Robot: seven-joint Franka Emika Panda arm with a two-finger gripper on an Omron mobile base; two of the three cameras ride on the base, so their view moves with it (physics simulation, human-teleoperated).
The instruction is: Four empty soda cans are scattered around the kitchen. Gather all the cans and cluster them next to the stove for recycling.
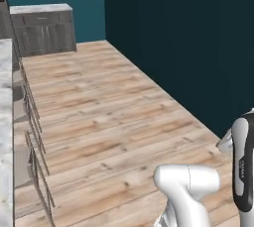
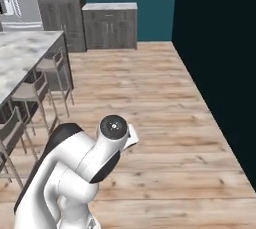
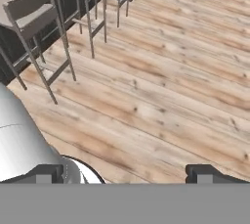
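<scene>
Transit looks like the step in hand: no soda can appears in these pictures, so where the cans stand cannot be told. The gripper (image 3: 124, 173), low in the hand view, hangs spread and empty over wood floor (image 3: 166, 86), bar stools (image 3: 34, 17) upper left. Next, I judge, the base must drive on until a can comes into sight.

Teal wall (image 1: 163, 37), pale wood-grain floor (image 2: 150, 103)

Open wooden floor (image 2: 150, 98) ahead, bar stools (image 3: 34, 17) along the island counter (image 2: 20, 58), dark wall (image 1: 188, 42) opposite.
</scene>
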